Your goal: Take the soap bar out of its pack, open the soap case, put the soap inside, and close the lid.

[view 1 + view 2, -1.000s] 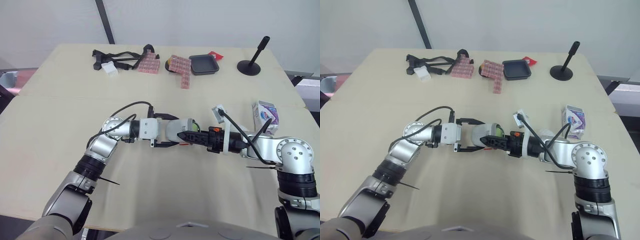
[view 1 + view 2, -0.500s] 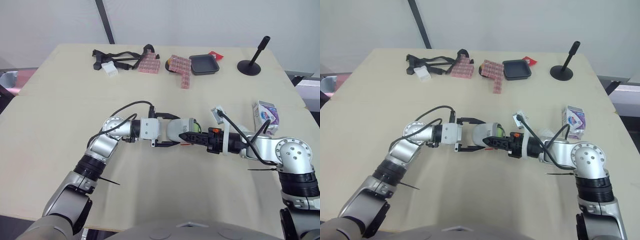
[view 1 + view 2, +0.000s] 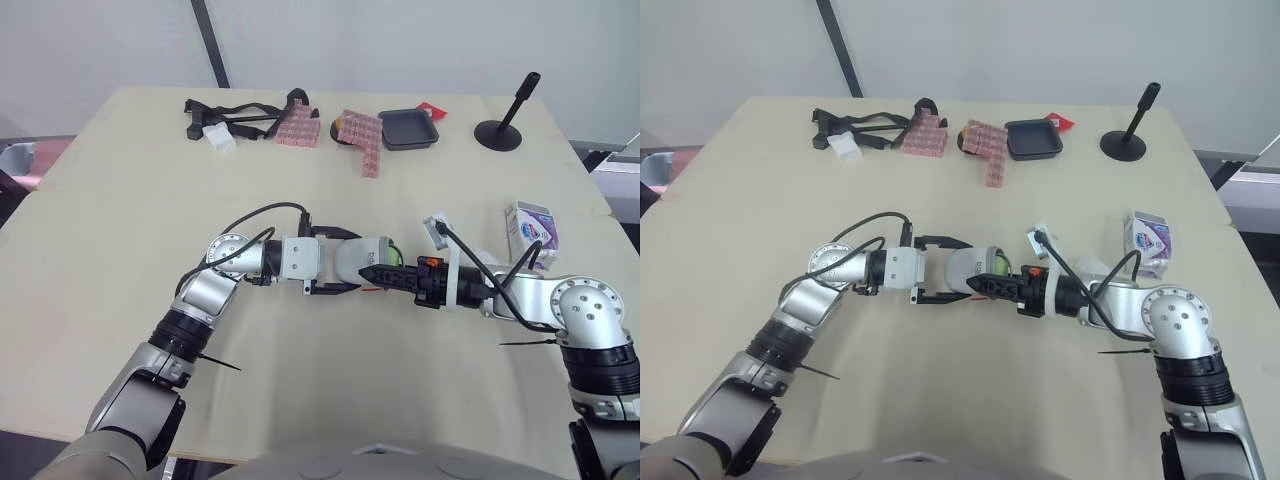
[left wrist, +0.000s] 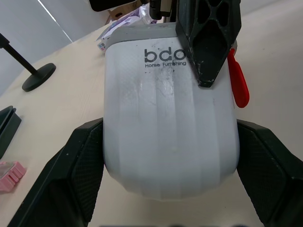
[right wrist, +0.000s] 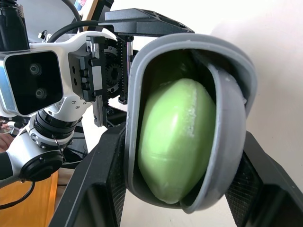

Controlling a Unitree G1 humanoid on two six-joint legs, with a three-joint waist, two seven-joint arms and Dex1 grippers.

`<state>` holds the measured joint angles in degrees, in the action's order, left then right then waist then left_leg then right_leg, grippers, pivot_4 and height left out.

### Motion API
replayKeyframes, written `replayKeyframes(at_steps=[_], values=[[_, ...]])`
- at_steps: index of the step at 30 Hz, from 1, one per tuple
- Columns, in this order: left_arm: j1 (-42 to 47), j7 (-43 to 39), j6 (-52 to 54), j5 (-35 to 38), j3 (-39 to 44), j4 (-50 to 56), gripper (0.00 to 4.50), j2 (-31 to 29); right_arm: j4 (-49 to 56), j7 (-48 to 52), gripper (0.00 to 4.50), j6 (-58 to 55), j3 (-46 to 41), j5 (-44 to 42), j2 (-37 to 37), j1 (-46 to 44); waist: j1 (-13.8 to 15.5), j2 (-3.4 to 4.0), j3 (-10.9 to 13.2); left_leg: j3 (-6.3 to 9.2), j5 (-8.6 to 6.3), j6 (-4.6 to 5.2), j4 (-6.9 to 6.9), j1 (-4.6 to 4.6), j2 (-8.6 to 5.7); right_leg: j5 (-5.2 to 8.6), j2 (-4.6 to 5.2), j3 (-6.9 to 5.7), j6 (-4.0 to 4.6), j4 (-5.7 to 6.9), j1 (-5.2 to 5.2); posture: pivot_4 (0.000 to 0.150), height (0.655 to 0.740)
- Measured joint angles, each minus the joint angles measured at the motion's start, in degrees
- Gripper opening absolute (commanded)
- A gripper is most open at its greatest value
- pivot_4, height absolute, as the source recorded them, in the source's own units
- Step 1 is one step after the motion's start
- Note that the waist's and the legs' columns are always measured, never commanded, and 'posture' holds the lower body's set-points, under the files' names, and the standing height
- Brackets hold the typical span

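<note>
The soap case [image 3: 360,256] is near the middle of the table [image 3: 120,230], between the two grippers. The left gripper [image 3: 350,263] grasps it, its fingers [image 4: 85,156] pressed against both sides of the white shell. The right gripper [image 3: 378,274] comes from the opposite side and also clasps the case (one black finger lies on the shell beside the printed letters). The green soap [image 5: 174,137] sits inside, and the lid stands open. The soap pack [image 3: 529,229] stands well apart, near the table's right edge.
</note>
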<state>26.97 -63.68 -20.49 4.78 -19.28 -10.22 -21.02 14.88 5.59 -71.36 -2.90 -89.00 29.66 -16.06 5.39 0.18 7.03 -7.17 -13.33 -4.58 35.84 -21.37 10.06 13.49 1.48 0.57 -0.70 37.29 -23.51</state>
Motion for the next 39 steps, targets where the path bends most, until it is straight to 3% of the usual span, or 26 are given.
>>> replayKeyframes(at_steps=[3,4,15,25,33,39], values=[[0.0,-0.3,0.2,0.0,0.0,0.0,3.46,0.0,0.0,0.1,2.17,0.4,0.2,0.0,0.1,0.1,0.0,0.00,0.0,0.00,0.00,0.00,0.00,0.00,0.00,0.00,0.00,0.00,0.00,0.00,0.00,0.150,0.7400],[0.0,-0.5,0.3,0.2,0.0,0.0,4.49,0.0,0.0,0.2,2.17,0.5,0.3,0.0,0.1,0.1,0.0,0.00,0.0,0.00,0.00,0.00,0.00,0.00,0.00,0.00,0.00,0.00,0.00,0.00,0.00,0.150,0.7400],[0.5,-3.5,3.2,4.2,0.2,0.0,4.50,-0.3,1.1,0.5,2.10,0.4,1.0,1.4,2.0,0.4,0.0,-0.01,0.0,0.01,0.00,0.00,-0.01,0.00,-0.01,0.00,0.00,0.00,0.00,-0.02,0.00,0.150,0.7400],[4.6,-9.4,23.5,11.0,1.4,0.4,4.50,-4.8,2.0,3.1,2.10,0.2,2.6,5.8,4.5,-0.7,-0.1,0.00,0.0,0.00,0.00,0.00,-0.04,0.01,-0.04,0.00,0.00,0.00,0.00,-0.04,0.00,0.150,0.7400],[5.8,-11.3,36.5,13.3,1.3,4.2,4.50,-5.4,8.7,12.0,2.08,-1.8,7.7,15.2,12.3,-10.8,0.1,0.05,0.1,0.03,0.00,-0.01,-0.08,-0.03,-0.07,0.00,-0.01,-0.02,0.00,-0.11,0.02,0.150,0.7400],[7.9,-10.5,39.8,13.5,1.2,5.5,4.50,-4.2,15.2,24.6,2.08,-3.3,20.8,28.8,24.2,-23.2,0.2,0.05,0.1,0.07,-0.01,-0.02,-0.10,-0.02,-0.10,0.00,-0.04,-0.01,-0.02,-0.14,0.05,0.150,0.7400]])
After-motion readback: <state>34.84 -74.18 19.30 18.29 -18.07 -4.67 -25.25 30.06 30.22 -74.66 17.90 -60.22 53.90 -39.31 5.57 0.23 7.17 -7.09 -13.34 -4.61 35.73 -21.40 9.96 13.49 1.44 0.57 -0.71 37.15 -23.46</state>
